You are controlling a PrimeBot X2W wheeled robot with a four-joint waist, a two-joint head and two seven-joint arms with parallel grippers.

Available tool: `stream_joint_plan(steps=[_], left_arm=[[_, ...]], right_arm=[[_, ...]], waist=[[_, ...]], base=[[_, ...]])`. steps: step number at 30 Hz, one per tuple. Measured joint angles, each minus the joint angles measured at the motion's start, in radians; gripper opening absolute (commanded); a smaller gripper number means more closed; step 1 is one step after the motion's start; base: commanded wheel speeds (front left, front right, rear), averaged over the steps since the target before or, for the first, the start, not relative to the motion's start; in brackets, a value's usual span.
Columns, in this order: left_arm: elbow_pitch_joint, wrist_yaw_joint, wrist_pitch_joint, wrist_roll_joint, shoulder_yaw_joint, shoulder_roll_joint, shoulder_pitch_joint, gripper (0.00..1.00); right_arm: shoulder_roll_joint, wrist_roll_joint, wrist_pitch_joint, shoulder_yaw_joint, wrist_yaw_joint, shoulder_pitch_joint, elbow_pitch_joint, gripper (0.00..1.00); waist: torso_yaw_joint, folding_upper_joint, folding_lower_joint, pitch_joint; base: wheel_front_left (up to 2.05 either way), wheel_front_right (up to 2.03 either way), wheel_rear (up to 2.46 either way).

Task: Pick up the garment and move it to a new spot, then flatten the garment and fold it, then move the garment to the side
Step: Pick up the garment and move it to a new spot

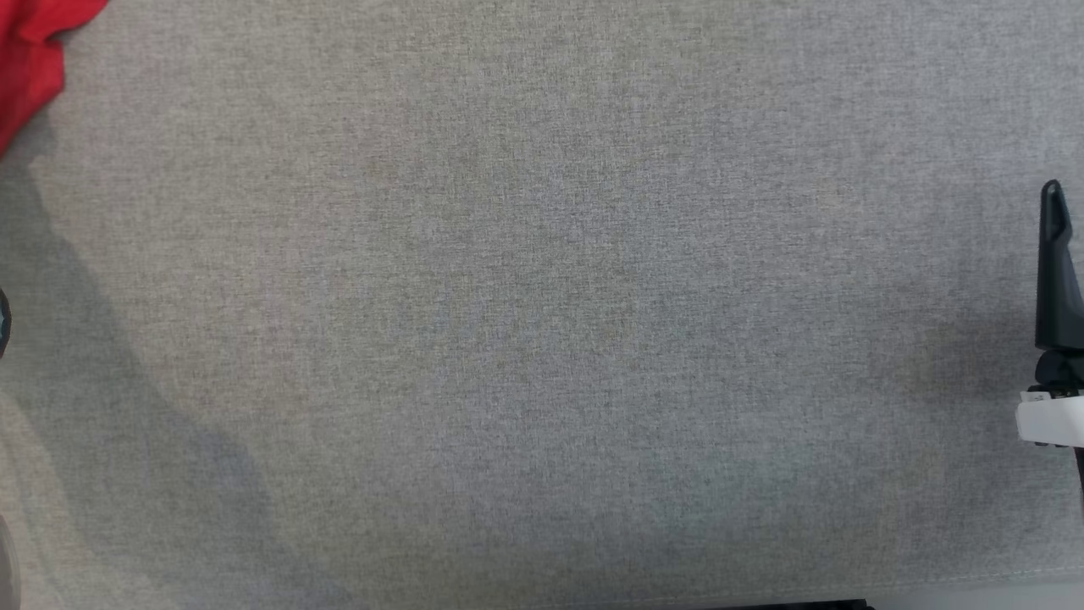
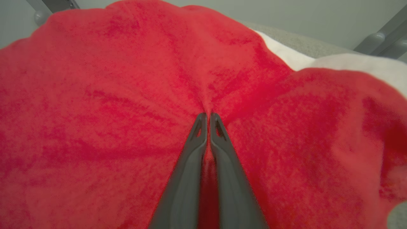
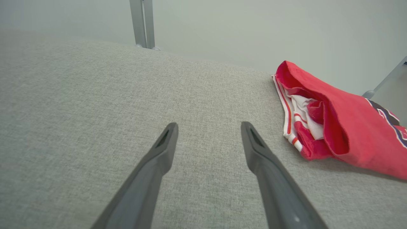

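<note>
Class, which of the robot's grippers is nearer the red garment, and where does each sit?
Left. The left gripper is shut on a fold of the red garment; the right gripper is open over the grey surface, apart from it.

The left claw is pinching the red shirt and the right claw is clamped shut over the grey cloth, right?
Not quite: the right gripper is open, fingers spread over the grey surface, as the right wrist view shows. The left gripper does pinch the red garment.
</note>
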Motion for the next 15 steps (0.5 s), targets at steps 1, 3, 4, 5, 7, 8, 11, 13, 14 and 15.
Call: stream_joint_plan(steps=[1, 3, 4, 5, 7, 8, 11, 13, 14, 15], left_arm=[[-0.003, 0.000, -0.013, 0.002, -0.005, -0.001, 0.000, 0.00], [-0.012, 0.000, -0.034, 0.005, -0.011, 0.001, 0.000, 0.00], [-0.021, 0.000, -0.048, 0.008, -0.015, 0.002, -0.001, 0.00], [-0.029, 0.000, -0.060, 0.009, -0.017, 0.003, -0.001, 0.00], [-0.046, 0.000, -0.079, 0.008, -0.018, 0.002, -0.004, 0.00], [-0.057, 0.000, -0.097, 0.003, -0.017, 0.000, -0.005, 0.00], [-0.091, 0.000, -0.123, 0.014, -0.040, -0.003, -0.007, 0.00], [-0.114, 0.000, -0.131, 0.016, -0.055, -0.009, -0.010, 0.00], [-0.129, 0.000, -0.137, 0.020, -0.063, -0.010, -0.012, 0.00], [-0.146, 0.000, -0.146, 0.020, -0.072, -0.010, -0.015, 0.00]], right_arm=[[0.001, 0.000, 0.000, 0.005, 0.000, -0.001, 0.005, 1.00], [0.004, 0.000, -0.002, 0.013, 0.000, -0.002, 0.016, 1.00], [0.008, 0.000, -0.004, 0.017, 0.000, -0.004, 0.023, 1.00], [0.012, 0.000, -0.009, 0.022, 0.000, -0.005, 0.031, 1.00], [0.017, 0.001, -0.016, 0.029, 0.000, -0.006, 0.047, 1.00], [0.020, 0.001, -0.020, 0.032, 0.000, -0.007, 0.055, 1.00], [0.033, 0.001, -0.031, 0.051, 0.000, -0.011, 0.080, 1.00], [0.042, 0.003, -0.037, 0.064, 0.000, -0.017, 0.097, 1.00], [0.047, 0.004, -0.040, 0.071, 0.000, -0.020, 0.106, 1.00], [0.051, 0.005, -0.044, 0.076, 0.000, -0.022, 0.116, 1.00]], waist=[[0.001, 0.0000, 0.0000, -0.007], [0.003, 0.0000, 0.0000, -0.020], [0.004, 0.0000, 0.0000, -0.029], [0.004, 0.0000, 0.0000, -0.038], [0.005, 0.0000, 0.0000, -0.056], [0.006, 0.0000, 0.0000, -0.067], [0.009, 0.0000, 0.0000, -0.101], [0.010, 0.0000, 0.0000, -0.126], [0.011, 0.0000, 0.0000, -0.139], [0.011, 0.0000, 0.0000, -0.154]], base=[[0.00, 0.00, 0.00], [0.00, 0.00, 0.00], [0.00, 0.00, 0.00], [0.00, 0.00, 0.00], [0.00, 0.00, 0.00], [0.00, 0.00, 0.00], [0.00, 0.00, 0.00], [0.00, 0.00, 0.00], [0.00, 0.00, 0.00], [0.00, 0.00, 0.00]])
